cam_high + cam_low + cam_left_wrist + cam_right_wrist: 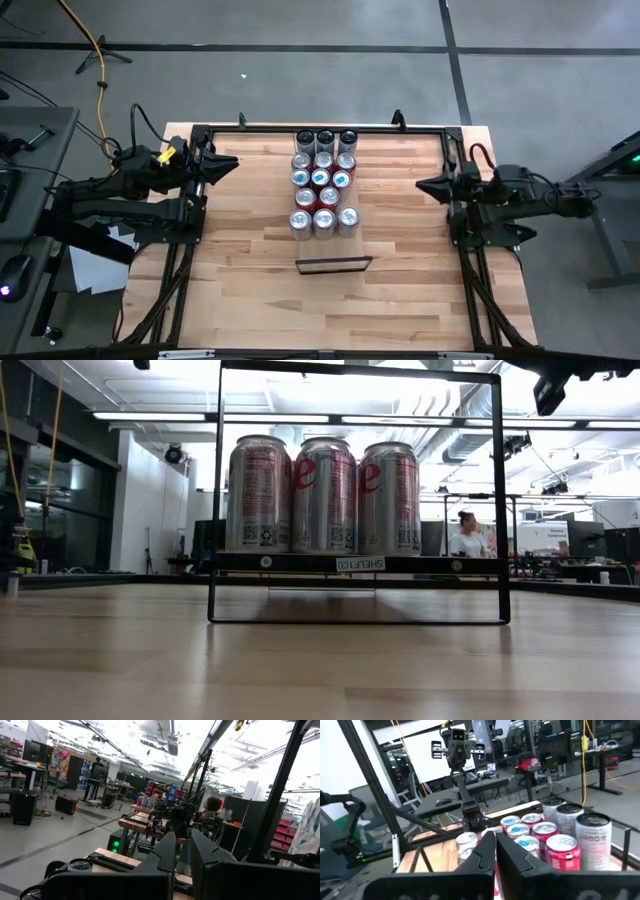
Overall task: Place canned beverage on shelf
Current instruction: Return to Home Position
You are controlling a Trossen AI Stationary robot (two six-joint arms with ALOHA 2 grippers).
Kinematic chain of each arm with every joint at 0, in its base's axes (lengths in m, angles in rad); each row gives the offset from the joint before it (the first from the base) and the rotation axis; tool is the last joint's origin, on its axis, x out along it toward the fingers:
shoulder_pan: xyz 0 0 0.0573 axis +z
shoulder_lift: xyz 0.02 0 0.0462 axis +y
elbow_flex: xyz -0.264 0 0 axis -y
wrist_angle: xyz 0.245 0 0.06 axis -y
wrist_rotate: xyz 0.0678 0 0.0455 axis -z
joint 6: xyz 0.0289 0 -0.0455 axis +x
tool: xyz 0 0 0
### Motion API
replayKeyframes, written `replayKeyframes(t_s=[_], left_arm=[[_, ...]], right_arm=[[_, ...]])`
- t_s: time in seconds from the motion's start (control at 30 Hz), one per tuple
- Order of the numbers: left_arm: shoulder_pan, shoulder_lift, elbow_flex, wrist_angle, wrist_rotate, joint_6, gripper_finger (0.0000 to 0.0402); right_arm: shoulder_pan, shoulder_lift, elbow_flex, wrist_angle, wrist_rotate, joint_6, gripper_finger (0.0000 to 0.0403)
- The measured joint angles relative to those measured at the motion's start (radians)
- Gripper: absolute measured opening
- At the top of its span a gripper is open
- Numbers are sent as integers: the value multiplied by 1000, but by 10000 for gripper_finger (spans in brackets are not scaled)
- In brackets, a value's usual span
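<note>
Bright, even overhead light — ceiling strips (pixel 150 415) glare white in low view, cans (pixel 323 495) backlit, soft shadow beneath shelf (pixel 300 563).

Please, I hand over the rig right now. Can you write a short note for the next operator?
Left pincer: by the left edge of the table, holding nothing.
Right pincer: shut, empty, by the right edge.
Cans: in rows of three on the shelf, mid-table.
Done: no can in view stands off the shelf.
To do: probably only parking at home.

Place: robotics lab | signs: ceiling strip lights (pixel 160 415), workbenches (pixel 136 823), exposed duct (pixel 468 446), grey floor (pixel 300 85), yellow cable (pixel 100 55)
</note>
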Motion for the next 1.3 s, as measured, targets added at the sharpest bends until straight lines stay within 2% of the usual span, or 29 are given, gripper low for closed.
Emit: replayKeyframes(t_s=[0.27, 0.47, 0.57, 0.73, 1.03, 1.3], left_arm=[[0, 0, 2, -72, 0, 0, 3], [0, 0, 2, -103, 0, 0, 3], [0, 0, 1, -103, 0, 0, 3], [0, 0, 1, -104, 0, 0, 3], [0, 0, 1, -105, -14, 0, 3], [0, 0, 1, -105, -15, 0, 3]], right_arm=[[-78, -18, 2, 7, -33, -81, 0], [-133, -22, 2, 5, -167, -88, 0], [-136, -22, -19, 1, -183, -84, 0], [-136, -22, -113, 40, -183, -4, 0], [-135, -22, -292, 278, -194, 52, 0], [-135, -64, -377, 300, -220, 78, 0]])
